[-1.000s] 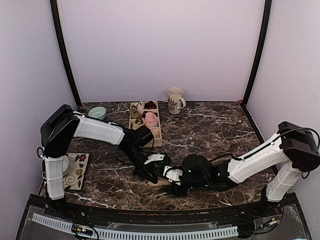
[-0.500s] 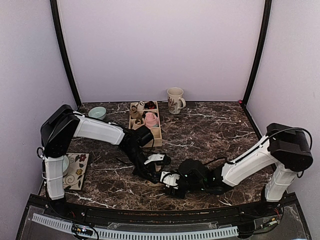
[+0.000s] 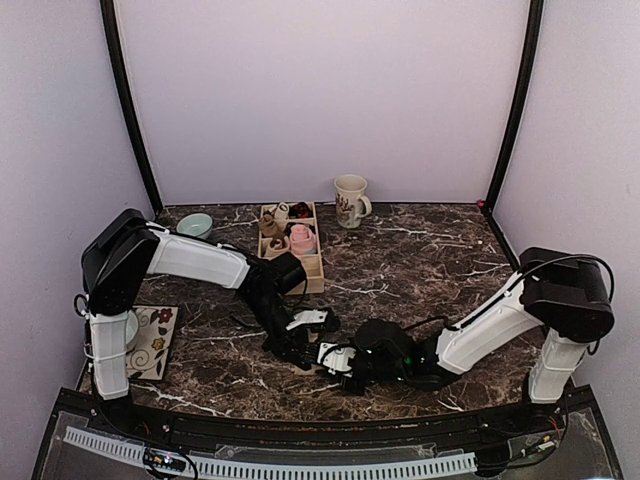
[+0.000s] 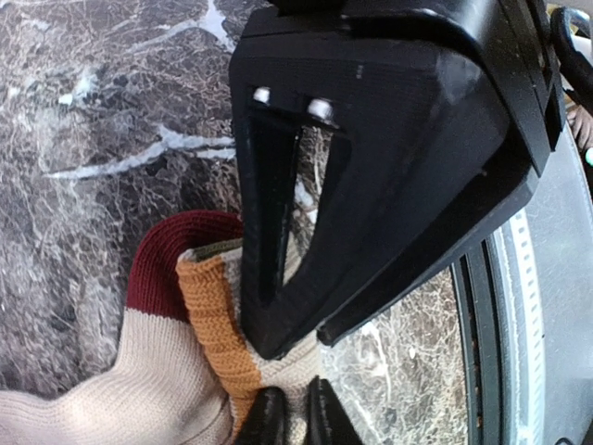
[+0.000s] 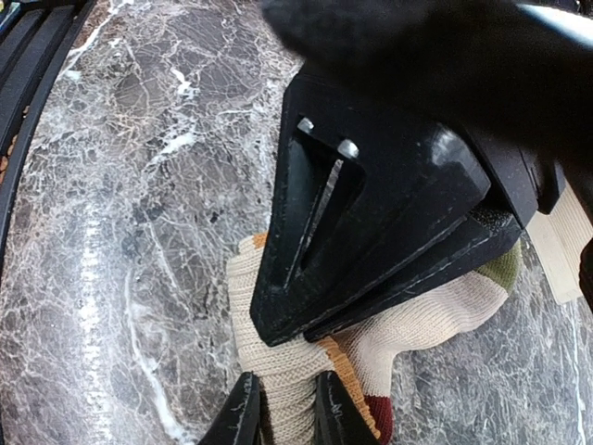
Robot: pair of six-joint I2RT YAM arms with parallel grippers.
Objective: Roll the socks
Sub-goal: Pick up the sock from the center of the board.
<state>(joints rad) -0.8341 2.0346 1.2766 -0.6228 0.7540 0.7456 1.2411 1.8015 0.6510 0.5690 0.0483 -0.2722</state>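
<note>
Two robot arms meet over beige knit socks with dark-red and orange patches (image 4: 139, 380), which lie in folded layers on the dark marble tabletop (image 3: 430, 260), close to the middle of its near edge. The left tool (image 4: 293, 415) is clenched on the socks, its black fingertips pinching the knit just beside the orange band. The right tool (image 5: 283, 408), facing it from the opposite side, is clamped on a ribbed beige fold, with fabric filling the narrow gap between its tips. Both tools sit low against the tabletop, tip to tip and almost touching. How many socks make up the layers cannot be told. Toward the far edge, left of its middle, a compartmented wooden box (image 3: 316, 262) holds a pink bundle (image 3: 302, 240). A cream floral mug (image 3: 350, 200) stands by the far edge, and a pale green bowl (image 3: 195, 225) sits near the far left corner.
</note>
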